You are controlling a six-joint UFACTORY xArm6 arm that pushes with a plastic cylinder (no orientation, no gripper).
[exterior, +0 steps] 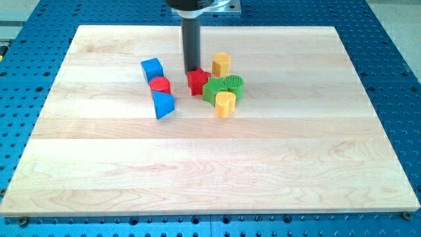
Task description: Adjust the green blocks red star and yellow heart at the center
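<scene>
My tip [193, 70] rests just above the red star [198, 81], touching or nearly touching its top edge. The red star sits left of two green blocks: a green star [213, 91] and a green round block [233, 85], which touch each other. The yellow heart [225, 103] lies just below the green blocks, against them. This cluster sits a little above the board's middle.
A yellow block [221, 64] stands above the green blocks, to the right of the rod. To the left are a blue cube [152, 69], a red cylinder [160, 85] and a blue triangle [164, 105] in a column. The wooden board [210, 171] lies on a blue perforated table.
</scene>
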